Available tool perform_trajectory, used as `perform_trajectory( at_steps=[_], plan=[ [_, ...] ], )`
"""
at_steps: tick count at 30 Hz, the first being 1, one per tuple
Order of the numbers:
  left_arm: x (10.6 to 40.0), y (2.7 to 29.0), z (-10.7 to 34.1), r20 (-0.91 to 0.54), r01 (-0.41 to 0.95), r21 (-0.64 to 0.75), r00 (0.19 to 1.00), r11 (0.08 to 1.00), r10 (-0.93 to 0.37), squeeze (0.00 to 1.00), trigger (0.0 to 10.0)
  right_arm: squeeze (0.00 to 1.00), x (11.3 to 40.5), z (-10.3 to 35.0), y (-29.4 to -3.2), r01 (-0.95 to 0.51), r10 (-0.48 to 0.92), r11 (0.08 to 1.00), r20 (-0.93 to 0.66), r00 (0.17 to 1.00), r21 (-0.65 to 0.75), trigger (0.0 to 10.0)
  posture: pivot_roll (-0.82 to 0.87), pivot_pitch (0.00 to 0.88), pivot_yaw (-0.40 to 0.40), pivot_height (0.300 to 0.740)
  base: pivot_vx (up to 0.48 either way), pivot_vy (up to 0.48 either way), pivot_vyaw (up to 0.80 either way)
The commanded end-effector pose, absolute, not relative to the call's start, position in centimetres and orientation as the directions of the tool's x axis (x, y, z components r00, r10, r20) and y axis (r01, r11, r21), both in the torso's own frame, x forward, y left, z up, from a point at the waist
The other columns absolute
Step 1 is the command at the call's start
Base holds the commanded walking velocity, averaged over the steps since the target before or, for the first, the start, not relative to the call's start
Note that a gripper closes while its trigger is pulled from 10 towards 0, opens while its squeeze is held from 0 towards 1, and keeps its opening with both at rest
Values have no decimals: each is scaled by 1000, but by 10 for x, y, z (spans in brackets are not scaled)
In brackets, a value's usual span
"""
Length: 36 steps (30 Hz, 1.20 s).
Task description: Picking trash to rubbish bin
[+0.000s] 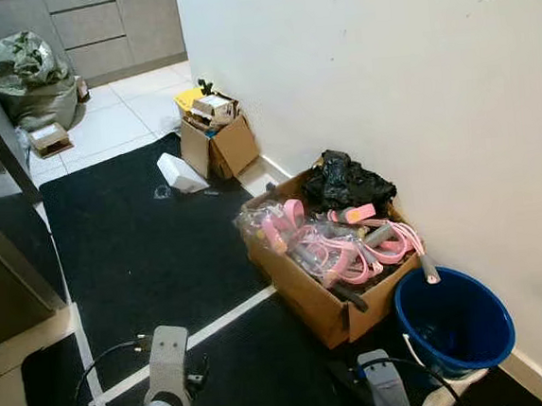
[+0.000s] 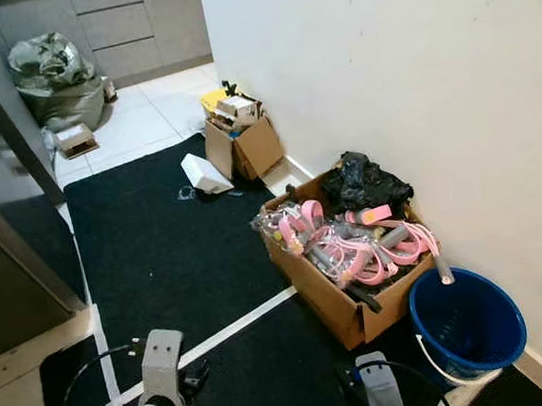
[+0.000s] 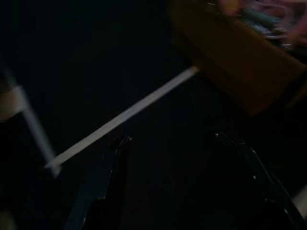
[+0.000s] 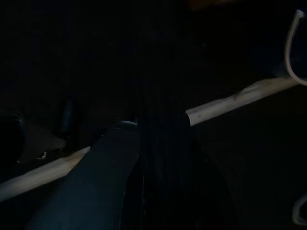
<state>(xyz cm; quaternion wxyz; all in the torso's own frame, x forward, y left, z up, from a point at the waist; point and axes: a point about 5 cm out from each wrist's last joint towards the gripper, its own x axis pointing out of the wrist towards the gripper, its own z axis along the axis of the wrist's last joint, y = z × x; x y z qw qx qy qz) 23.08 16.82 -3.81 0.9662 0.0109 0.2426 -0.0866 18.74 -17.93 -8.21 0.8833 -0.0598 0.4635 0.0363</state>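
Observation:
A white piece of trash [image 1: 181, 173] lies on the black mat [image 1: 142, 243] near the far wall. The blue bucket [image 1: 454, 322] stands by the wall at my near right, beside a large cardboard box [image 1: 329, 298] full of pink straps and a black bag [image 1: 345, 183]. My left arm [image 1: 165, 378] and right arm [image 1: 387, 390] hang low over the mat, far from the white trash. In the dim left wrist view my left gripper [image 3: 171, 139] is open over the mat, holding nothing. The right wrist view is very dark, with a pale strip [image 4: 235, 100] crossing the floor.
A small open cardboard box [image 1: 216, 137] with clutter stands against the wall beyond the white trash. A stuffed green bag [image 1: 25, 77] and a small box [image 1: 49, 139] sit on the tiled floor at the far left. White tape lines [image 1: 224, 321] cross the mat.

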Motion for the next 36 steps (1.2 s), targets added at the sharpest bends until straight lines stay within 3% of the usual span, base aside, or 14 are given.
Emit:
perform_trajectory(
  at_steps=[1, 36],
  plan=[
    [226, 173, -42, -490, 170, -4, 859, 985, -150, 0, 10000, 0, 189, -82, -175, -139, 28, 988, -824, 567, -63, 10000, -21, 67, 23, 740, 0, 0, 800],
    [227, 168, -40, -488, 193, 23, 858, 981, -157, 0, 10000, 0, 190, -82, -170, -149, 64, 988, -825, 561, -25, 10000, -12, 74, 19, 740, 0, 0, 800]
  ],
)
